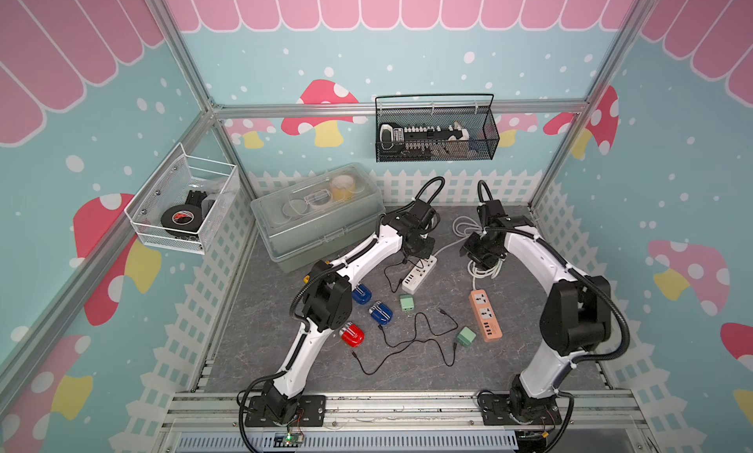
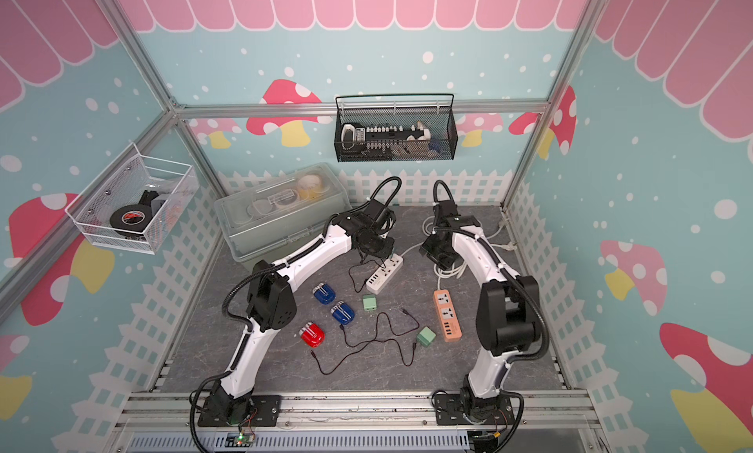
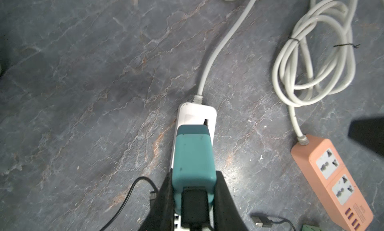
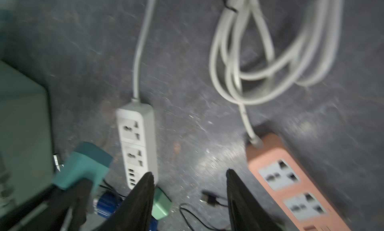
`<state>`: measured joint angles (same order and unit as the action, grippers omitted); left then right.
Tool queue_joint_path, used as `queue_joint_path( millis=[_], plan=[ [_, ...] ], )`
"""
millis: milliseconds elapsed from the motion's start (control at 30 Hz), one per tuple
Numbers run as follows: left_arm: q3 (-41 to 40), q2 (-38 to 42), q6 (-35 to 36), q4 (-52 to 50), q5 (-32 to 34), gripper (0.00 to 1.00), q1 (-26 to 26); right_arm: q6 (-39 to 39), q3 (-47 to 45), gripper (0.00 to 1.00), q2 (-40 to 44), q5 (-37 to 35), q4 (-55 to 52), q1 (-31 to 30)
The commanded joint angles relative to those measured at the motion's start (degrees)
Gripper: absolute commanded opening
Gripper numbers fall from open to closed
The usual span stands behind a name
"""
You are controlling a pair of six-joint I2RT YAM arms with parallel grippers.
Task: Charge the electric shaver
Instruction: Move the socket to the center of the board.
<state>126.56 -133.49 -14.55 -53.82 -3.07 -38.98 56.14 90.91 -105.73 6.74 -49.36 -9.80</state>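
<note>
Grey stone-patterned surface [image 1: 509, 349] fills the cell floor. Clear storage box [image 1: 318, 227], lid shut, sits at its far left corner. Black wire basket [image 1: 436, 133] hangs on the back wall. White mesh basket [image 1: 183, 210] hangs on the left wall, with a roll of black tape [image 1: 177, 218] inside. Orange power strip [image 1: 485, 314] lies flat on the right half, its coiled white cord [image 3: 315, 63] bundled beyond it. White power strip [image 1: 419, 273] lies at a slant near centre, well apart from the orange one. Left pincer [image 3: 194, 176] is above the white strip's far end, clamped on the sides of a teal adapter [image 3: 193, 153]. A black plug [image 3: 194, 203] sits in the adapter's rear face. Right wrist view, blurred, shows that adapter tilted and raised beside the strip, with both large sockets bare. Right pincer [image 4: 189, 172] is over the coiled cord, jaws apart, nothing between them. All shavers are on the surface left of centre, none held. Blue shaver [image 1: 361, 294] is just beside the elbow of the left arm [image 1: 326, 292], second blue shaver [image 1: 381, 312] is near it, and red shaver [image 1: 352, 336] is nearest the front. Green adapter [image 1: 407, 302] is near the white strip's near end. Second green adapter [image 1: 465, 337] is just beside the orange strip. Black cable [image 1: 407, 343] loops loose between the shavers and the orange strip. One end reaches the second blue shaver; cannot tell if it is plugged in.
</note>
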Motion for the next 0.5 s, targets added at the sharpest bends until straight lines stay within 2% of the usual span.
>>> queue_joint_path(
  millis=[0, 133, 233, 400, 467],
  plan=[
    [-2.9, 4.9, -2.4, -1.0, 1.3, 0.0, 1.5, -0.8, 8.3, 0.55, -9.6, 0.9, -0.7, -1.2],
    [-5.8, 7.4, -2.5, -1.0, 1.1, 0.0, 2.1, 1.1, 17.3, 0.55, -18.4, -0.4, -2.5, -4.1],
    [-8.2, 9.1, -3.1, -0.7, 0.6, 0.0, 2.6, 1.6, 24.5, 0.56, -24.1, -3.5, -8.5, -5.7],
    [-11.0, 10.8, -2.7, -0.1, 0.2, 0.0, 2.7, 2.2, 26.8, 0.53, -28.5, -3.6, -8.7, -6.7],
    [-11.6, 11.3, -2.5, 0.0, 0.2, 0.0, 2.9, 2.4, 28.2, 0.49, -29.8, -3.5, -9.2, -7.5]
  ],
)
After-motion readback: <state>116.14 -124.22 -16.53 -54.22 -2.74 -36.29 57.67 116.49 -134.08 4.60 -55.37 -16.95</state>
